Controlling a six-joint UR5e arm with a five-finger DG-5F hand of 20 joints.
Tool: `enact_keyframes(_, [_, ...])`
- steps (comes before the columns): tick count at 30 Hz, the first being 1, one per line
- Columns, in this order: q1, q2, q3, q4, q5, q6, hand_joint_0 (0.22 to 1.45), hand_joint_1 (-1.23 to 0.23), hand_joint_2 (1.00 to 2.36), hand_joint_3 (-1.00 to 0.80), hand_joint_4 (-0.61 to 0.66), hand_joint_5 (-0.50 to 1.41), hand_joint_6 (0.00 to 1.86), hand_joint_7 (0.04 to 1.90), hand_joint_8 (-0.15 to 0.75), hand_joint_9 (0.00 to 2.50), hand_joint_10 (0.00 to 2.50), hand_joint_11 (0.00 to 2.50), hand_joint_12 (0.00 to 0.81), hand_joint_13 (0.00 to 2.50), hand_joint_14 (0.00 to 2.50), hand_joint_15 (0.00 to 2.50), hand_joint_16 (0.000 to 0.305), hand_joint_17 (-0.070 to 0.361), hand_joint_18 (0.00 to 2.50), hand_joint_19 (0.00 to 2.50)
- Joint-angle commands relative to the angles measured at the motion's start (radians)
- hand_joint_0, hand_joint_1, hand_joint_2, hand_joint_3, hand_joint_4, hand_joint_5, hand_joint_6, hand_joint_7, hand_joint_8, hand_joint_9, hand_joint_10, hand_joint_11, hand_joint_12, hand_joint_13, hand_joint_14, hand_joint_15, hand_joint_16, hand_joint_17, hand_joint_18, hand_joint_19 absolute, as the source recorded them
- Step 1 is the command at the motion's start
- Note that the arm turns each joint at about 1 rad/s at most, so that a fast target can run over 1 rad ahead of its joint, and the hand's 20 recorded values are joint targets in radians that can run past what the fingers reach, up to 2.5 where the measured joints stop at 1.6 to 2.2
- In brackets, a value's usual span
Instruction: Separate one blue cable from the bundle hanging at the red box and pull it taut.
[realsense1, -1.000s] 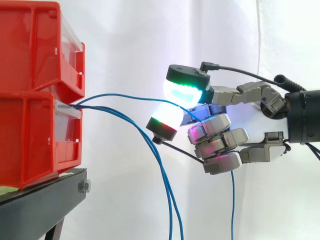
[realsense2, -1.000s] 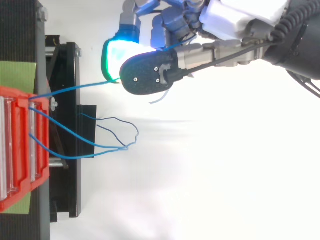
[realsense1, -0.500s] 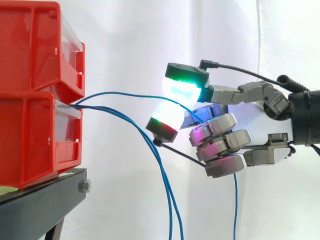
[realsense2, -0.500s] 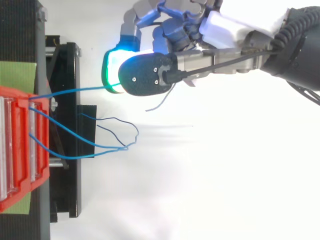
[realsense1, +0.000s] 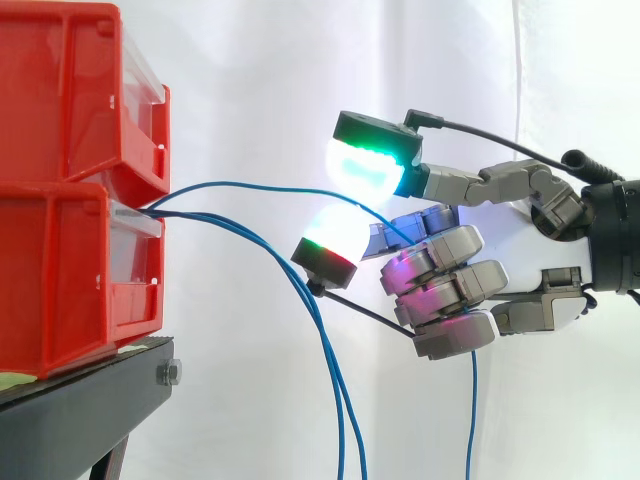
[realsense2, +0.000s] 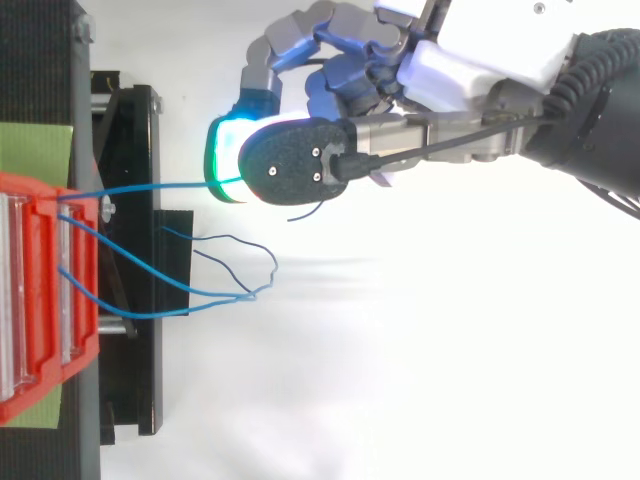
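At the left, two stacked red plastic bins (realsense1: 60, 150) on a black metal stand (realsense1: 80, 410), before a white curtain (realsense1: 250, 80); out of the front of the lower bin, three thin blue cables. Off to the right from there, one thin blue cable (realsense1: 250, 186) in a shallow curve, not straight, well apart from the other two blue cables (realsense1: 322, 330) drooping steeply down near the stand; on between two glowing pads (realsense1: 365, 170) of the robot hand (realsense1: 520, 240), green-white above, white below; then behind the curled fingers and out beneath them, hanging straight down at the right. Fingers curled tight and stacked close together round that cable; the two pads slightly apart in the side view. From above, the thin blue cable (realsense2: 150, 186) nearly level from bin to hand (realsense2: 450, 70).
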Motion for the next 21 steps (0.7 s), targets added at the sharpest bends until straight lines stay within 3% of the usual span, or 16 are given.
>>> enact_keyframes(1, [0.001, 0.000, 0.002, 0.000, 0.002, 0.000, 0.61, -0.62, 1.01, -0.42, 0.17, -0.21, 0.95, 0.94, 0.321, 0.75, 1.52, 1.16, 0.335, 0.82, 2.50, 1.14, 0.039, 0.087, 1.16, 1.53])
enact_keyframes(2, [0.001, 0.000, 0.000, 0.000, 0.002, 0.000, 0.63, -0.64, 1.01, -0.33, 0.16, -0.21, 0.96, 0.95, 0.326, 0.75, 1.54, 1.15, 0.335, 0.82, 2.50, 1.14, 0.039, 0.087, 1.17, 1.53])
enact_keyframes(12, [0.004, 0.000, 0.000, 0.000, 0.008, 0.000, 0.64, -0.69, 1.02, -0.07, 0.03, -0.20, 0.98, 1.08, 0.327, 0.76, 1.65, 1.13, 0.336, 0.85, 2.49, 1.15, 0.039, 0.088, 1.19, 1.54])
enact_keyframes(21, [0.009, 0.000, 0.000, 0.001, 0.017, 0.031, 0.64, -0.69, 1.02, -0.04, 0.03, -0.19, 0.98, 1.08, 0.350, 0.77, 1.74, 1.07, 0.358, 0.86, 2.50, 1.13, 0.044, 0.099, 1.23, 1.52])
